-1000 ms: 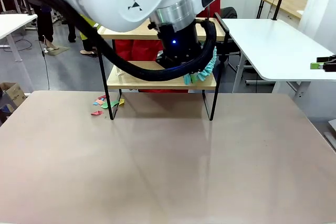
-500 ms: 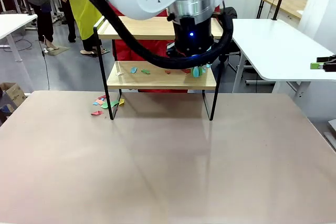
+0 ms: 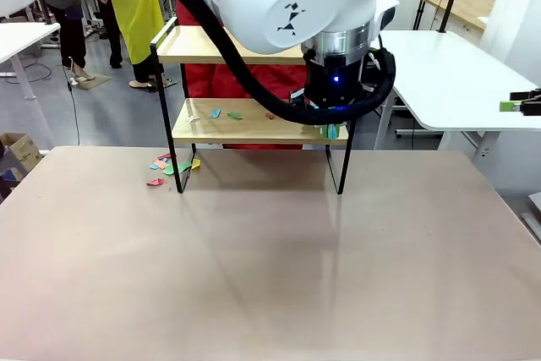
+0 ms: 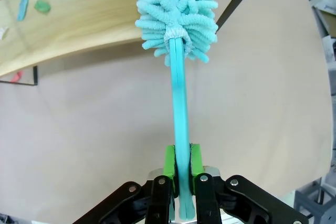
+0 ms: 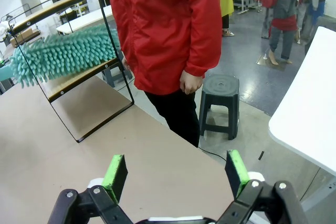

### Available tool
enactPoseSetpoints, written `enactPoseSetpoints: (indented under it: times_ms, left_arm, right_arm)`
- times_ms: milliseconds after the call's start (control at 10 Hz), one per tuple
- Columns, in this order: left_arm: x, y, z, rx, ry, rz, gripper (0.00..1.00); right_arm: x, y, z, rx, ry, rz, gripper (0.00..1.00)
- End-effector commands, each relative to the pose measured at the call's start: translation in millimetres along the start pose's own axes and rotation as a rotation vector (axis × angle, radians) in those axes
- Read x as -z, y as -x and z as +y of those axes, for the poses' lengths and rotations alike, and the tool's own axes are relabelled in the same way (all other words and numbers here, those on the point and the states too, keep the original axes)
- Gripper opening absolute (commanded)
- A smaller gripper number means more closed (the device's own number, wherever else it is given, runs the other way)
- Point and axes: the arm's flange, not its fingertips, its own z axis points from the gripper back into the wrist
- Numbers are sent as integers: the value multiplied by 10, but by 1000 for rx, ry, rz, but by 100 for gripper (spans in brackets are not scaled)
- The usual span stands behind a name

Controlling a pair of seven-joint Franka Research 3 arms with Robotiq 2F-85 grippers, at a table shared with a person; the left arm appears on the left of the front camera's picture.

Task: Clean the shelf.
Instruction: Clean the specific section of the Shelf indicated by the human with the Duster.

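Tan tabletop (image 3: 270, 293) takes up the lower half of the front view, with white side tables and a busy room beyond. At its far edge, upper middle of that frame, stands the shelf (image 3: 254, 133), two wooden boards in a thin black frame. Coloured paper scraps (image 3: 224, 112) lie on the left part of its lower board. More scraps (image 3: 173, 165) sit on the tabletop by its left front leg, which I read as litter already off the board.

At the lower board's right end, just by the right rail, is the fluffy teal duster (image 4: 176, 9). In the left wrist view its head sits at the top of the frame over the board's edge, with the scraps in the top left corner. I judge it is placed at that end so a sweep can push the litter leftward along the board.

The left gripper (image 4: 181, 157) has its green pads pinched tight on the duster's flat handle, low down, which leaves the head free to reach under the upper board. The left arm (image 3: 287, 6) crosses the top of the front view to get there.

The right gripper (image 5: 176, 170) hangs off to the side, jaws spread wide with nothing between them, out of the sweep's way. In its view a person in a red jacket (image 5: 163, 30) stands behind the shelf, near a dark stool (image 5: 220, 85).
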Motion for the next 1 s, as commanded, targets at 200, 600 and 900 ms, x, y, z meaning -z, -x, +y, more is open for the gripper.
enactPoseSetpoints:
  times_ms: [200,600,900]
  left_arm:
    - [149,251,40,-17,-18,63,13]
    - [305,326,30,-30,13,91,13]
    - [306,283,-18,-11,-10,83,13]
  right_arm:
    - [4,-16,20,-3,-1,2,100]
    - [4,-16,20,-3,-1,2,100]
    - [4,-16,20,-3,-1,2,100]
